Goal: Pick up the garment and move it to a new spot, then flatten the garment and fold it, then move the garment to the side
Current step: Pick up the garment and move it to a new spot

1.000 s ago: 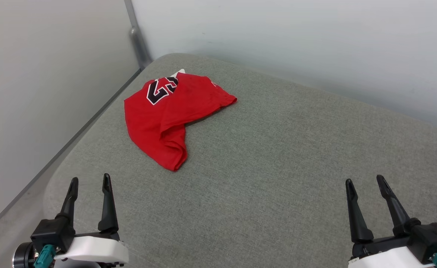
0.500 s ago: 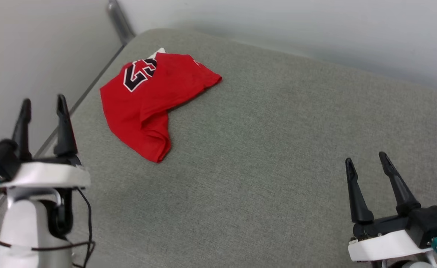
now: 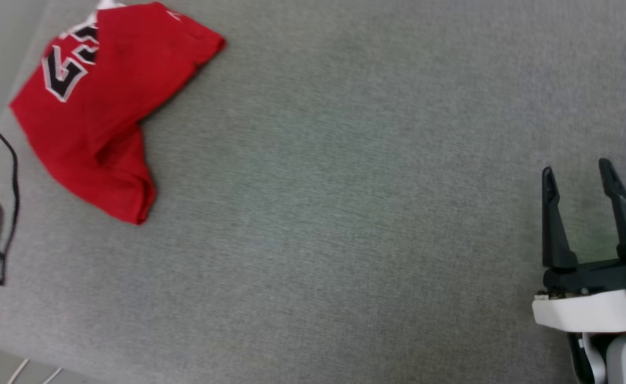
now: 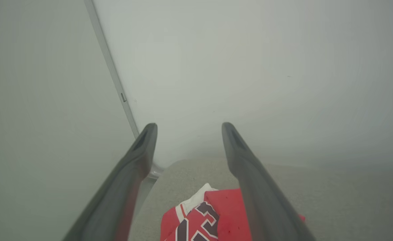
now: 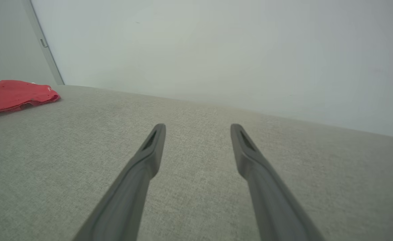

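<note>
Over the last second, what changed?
The head camera swung down and right, so the whole view shifted. The left tool lifted and reached toward the garment, now hovering near it, open. Nothing gripped or released. The garment lies crumpled as before; right tool open, moving lower.

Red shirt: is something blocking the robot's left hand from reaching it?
No, nothing visible is in the way. In the left wrist view the red shirt lies on the grey cushion ahead of the open left hand, with nothing between them.
</note>
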Controlling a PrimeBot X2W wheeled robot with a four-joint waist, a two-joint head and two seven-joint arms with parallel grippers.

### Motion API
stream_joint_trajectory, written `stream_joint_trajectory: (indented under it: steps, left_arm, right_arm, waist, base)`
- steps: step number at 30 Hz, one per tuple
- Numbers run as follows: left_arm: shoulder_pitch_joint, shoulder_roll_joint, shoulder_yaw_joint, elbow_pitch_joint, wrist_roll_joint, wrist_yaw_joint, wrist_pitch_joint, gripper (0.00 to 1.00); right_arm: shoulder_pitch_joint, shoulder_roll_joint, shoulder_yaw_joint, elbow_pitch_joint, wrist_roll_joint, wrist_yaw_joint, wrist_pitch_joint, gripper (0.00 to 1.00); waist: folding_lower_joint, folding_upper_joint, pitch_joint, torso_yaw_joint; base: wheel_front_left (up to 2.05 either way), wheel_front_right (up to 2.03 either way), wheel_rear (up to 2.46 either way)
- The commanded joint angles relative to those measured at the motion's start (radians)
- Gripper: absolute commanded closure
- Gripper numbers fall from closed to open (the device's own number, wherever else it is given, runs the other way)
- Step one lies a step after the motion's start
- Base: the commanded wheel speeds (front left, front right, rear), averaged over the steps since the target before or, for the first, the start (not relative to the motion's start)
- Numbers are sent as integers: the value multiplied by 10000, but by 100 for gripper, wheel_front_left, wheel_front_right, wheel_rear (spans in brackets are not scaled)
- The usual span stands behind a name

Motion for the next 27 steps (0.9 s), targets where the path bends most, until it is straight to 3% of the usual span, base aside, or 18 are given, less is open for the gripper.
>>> stream_joint_trajectory:
  steps: [1, 12, 19, 26, 27]
  left_arm:
    - [-393, 360, -260, 200, -551, -1, 612, 0]
    - [-1150, 2380, -2169, 1138, -4080, -2, 6265, 0]
    - [-1158, 2639, -2682, 1959, -5416, -3, 8037, 0]
    - [-1029, 2003, -3502, 2969, -5740, -3, 8632, 0]
    - [-1027, 1983, -3624, 3044, -5738, -3, 8597, 47]
  right_arm:
    - [-217, -67, -47, -120, -71, -3, -24, 0]
    - [-554, -266, -168, -580, -172, -3, -24, 0]
    - [-709, -402, -200, -676, -250, -3, -24, 0]
    - [-675, -522, -296, -586, -248, -3, -20, 0]
    - [-689, -536, -290, -563, -246, -3, -20, 0]
  waist:
    - [-3, 0, 626, -504]
    - [-3, 0, 1678, -1013]
    - [-3, 0, 2193, -1197]
    - [-3, 0, 2395, -1227]
    - [-3, 0, 2388, -1230]
  base:
    - [0, 0, 0]
    - [0, 0, 0]
    - [0, 0, 0]
    - [0, 0, 0]
    - [0, 0, 0]
